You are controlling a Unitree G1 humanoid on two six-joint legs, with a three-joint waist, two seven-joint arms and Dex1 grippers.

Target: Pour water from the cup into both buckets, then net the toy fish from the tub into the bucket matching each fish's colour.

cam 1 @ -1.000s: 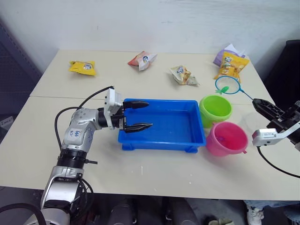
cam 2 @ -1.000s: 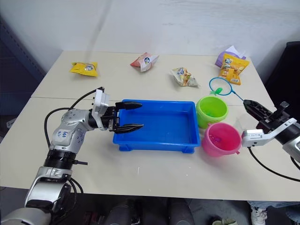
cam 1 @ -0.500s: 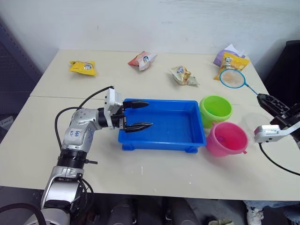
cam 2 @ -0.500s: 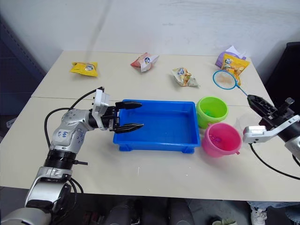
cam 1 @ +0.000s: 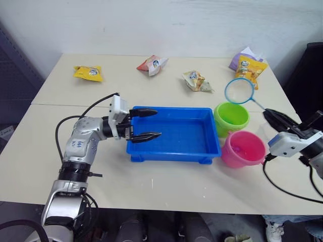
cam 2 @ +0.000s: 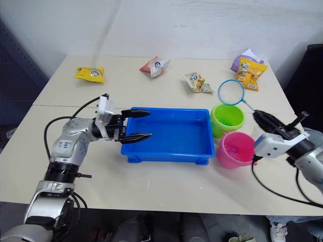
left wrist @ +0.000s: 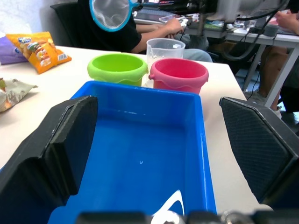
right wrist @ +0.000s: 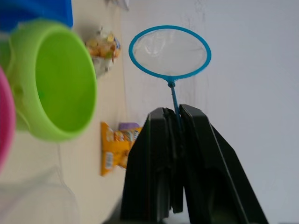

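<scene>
Left eye view shows the right claw (cam 1: 269, 114) clamped on the handle of the net (cam 1: 239, 91), holding the hoop in the air above the far rim of the green bucket (cam 1: 231, 117); the mesh looks empty. The pink bucket (cam 1: 244, 149) stands just beside the green one, toward the robot, and both sit at the right end of the tub (cam 1: 174, 134). The left claw (cam 1: 145, 124) hangs with its fingers apart over the tub's left end, gripping nothing. In the left wrist view the cup (left wrist: 165, 48) stands upright on the table (cam 1: 166, 189) behind the buckets. The tub's floor shows water but no fish that I can make out, so the netting looks finished or nearly so. Whether each bucket holds its fish cannot be told for sure.
</scene>
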